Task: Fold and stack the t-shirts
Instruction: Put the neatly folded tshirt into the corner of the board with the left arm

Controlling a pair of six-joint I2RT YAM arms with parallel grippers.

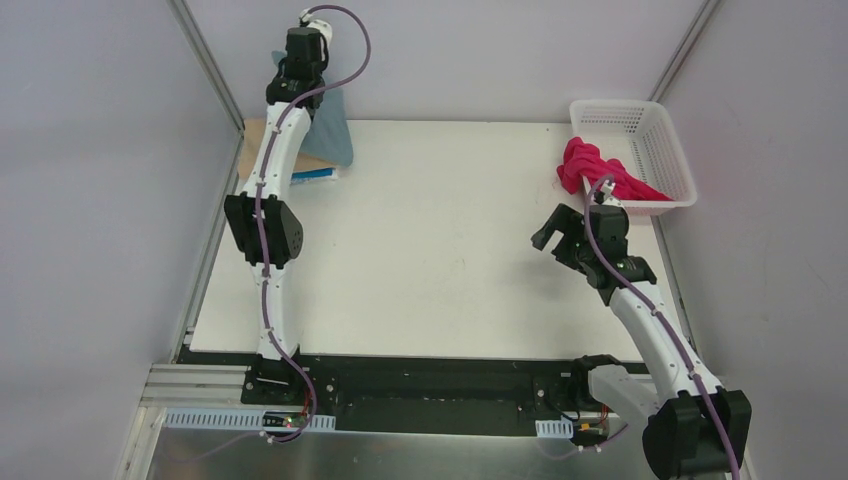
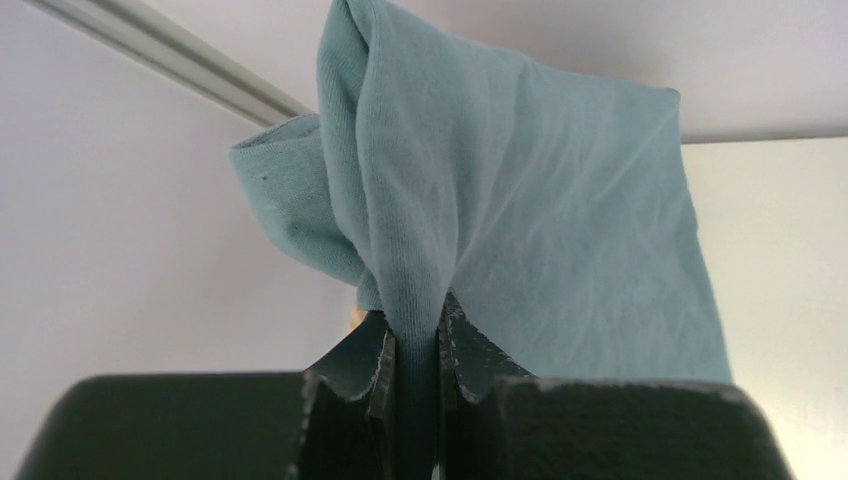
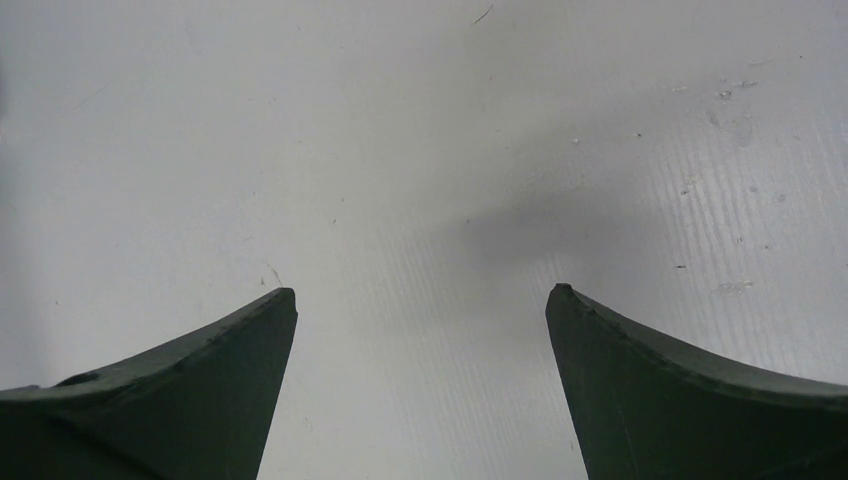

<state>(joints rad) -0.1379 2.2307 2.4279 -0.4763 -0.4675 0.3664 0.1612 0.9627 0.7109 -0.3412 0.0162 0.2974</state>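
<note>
My left gripper [image 1: 318,98] [image 2: 415,340] is shut on a bunched fold of the dusty teal-blue t-shirt [image 1: 335,135] [image 2: 520,220]. It holds the shirt raised over the table's far left corner, and the cloth hangs down from the jaws. Beneath it lie a tan t-shirt [image 1: 256,135] and a bright blue t-shirt [image 1: 315,175], mostly covered by the arm and the teal cloth. A crumpled magenta-red t-shirt [image 1: 590,170] spills over the left rim of the white basket [image 1: 610,105]. My right gripper [image 1: 553,232] [image 3: 420,290] is open and empty over bare table, just in front of that shirt.
The white table [image 1: 430,250] is bounded by grey walls with metal posts at the far corners. The basket stands at the far right corner. The black base rail runs along the near edge.
</note>
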